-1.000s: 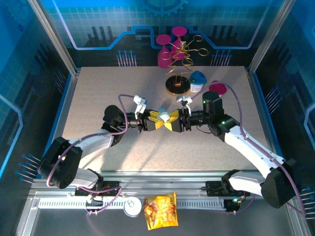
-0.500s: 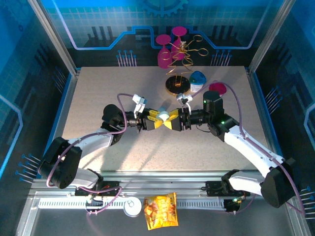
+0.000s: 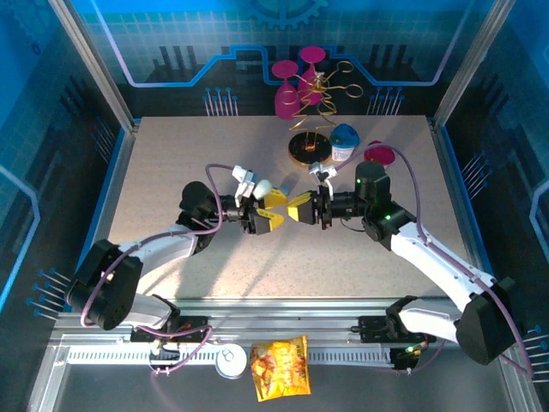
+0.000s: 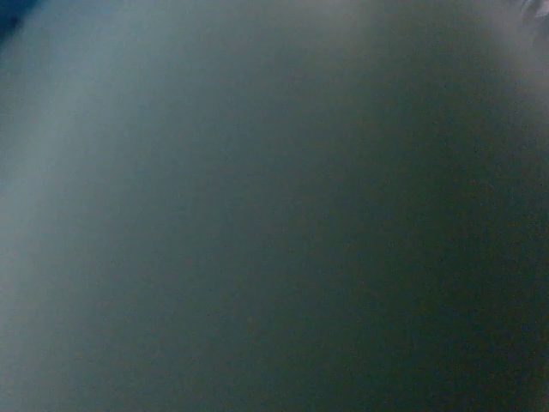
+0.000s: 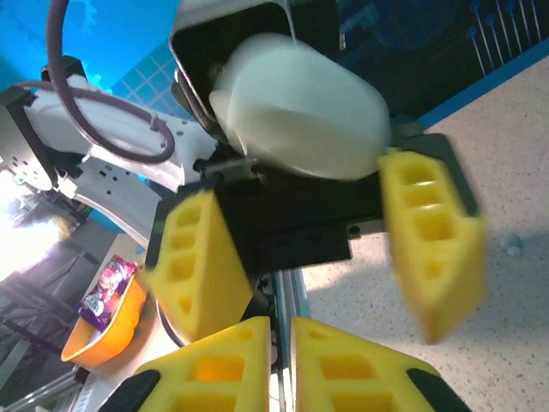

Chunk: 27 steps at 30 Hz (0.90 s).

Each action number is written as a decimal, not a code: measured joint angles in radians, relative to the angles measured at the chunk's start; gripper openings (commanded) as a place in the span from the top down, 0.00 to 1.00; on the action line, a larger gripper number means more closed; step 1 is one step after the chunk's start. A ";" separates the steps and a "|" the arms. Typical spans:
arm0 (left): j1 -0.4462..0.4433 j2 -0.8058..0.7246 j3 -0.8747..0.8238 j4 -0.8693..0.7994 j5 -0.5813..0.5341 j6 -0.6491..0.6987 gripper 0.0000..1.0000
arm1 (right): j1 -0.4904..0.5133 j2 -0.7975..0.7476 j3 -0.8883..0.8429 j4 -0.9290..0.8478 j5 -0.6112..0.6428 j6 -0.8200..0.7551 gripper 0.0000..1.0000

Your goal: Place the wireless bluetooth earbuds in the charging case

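Over the middle of the table the two grippers meet tip to tip, with a white charging case (image 5: 296, 107) perched on the left one.

At the back stand pink glasses (image 3: 287, 86), a gold wire stand (image 3: 309, 148) and a blue-and-white pot (image 3: 345, 143); a snack bag (image 3: 280, 367) lies by the near rail. Both arms reach inward, wrists level. The case rests against the black housing just above the left gripper (image 5: 309, 249), whose yellow fingers are spread wide with nothing between them. The right gripper (image 5: 279, 343) is pressed together, empty. A tiny pale bud (image 5: 512, 245) lies on the tabletop — too small to be sure it is an earbud.
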 measured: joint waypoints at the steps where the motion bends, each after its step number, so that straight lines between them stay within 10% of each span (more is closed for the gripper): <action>1: -0.003 -0.012 -0.010 -0.021 -0.025 0.031 0.07 | 0.002 -0.005 0.000 0.012 0.019 0.021 0.90; 10: -0.019 -0.148 -0.058 -0.195 -0.246 0.280 0.10 | 0.002 -0.020 -0.042 0.076 0.162 0.207 0.79; 21: -0.019 -0.143 -0.127 -0.237 -0.479 0.385 0.01 | -0.023 -0.125 -0.127 -0.029 0.390 0.192 0.28; 27: -0.007 -0.151 -0.196 -0.212 -0.614 0.389 0.01 | -0.027 -0.137 -0.123 -0.188 0.566 0.087 0.18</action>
